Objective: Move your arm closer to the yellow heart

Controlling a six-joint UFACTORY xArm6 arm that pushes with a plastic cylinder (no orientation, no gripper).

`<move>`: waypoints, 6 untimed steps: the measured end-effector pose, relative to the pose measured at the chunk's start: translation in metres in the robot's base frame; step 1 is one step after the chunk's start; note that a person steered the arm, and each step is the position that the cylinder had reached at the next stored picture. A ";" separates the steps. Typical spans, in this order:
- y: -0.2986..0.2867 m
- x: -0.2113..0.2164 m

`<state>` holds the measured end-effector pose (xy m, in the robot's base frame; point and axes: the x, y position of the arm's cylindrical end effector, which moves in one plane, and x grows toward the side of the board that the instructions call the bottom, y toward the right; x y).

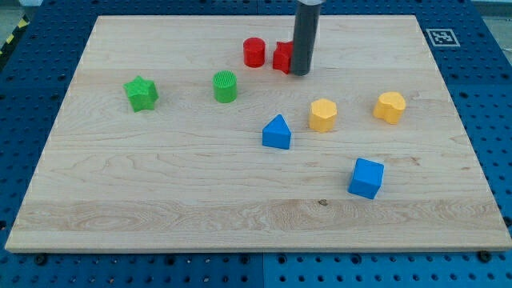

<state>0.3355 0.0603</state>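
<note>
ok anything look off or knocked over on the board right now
Nothing stands out. All eight blocks sit flat on the wooden board, none tipped or hanging off an edge. My tip is against a red block it partly hides, well left of the view's yellow heart.

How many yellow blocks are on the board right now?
2. One yellow block sits right of the blue triangular block; the other yellow block lies further toward the view's right. None appear hidden.
</note>
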 end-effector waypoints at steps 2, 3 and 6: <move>-0.020 0.000; -0.030 0.002; -0.047 0.021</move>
<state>0.3569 0.0136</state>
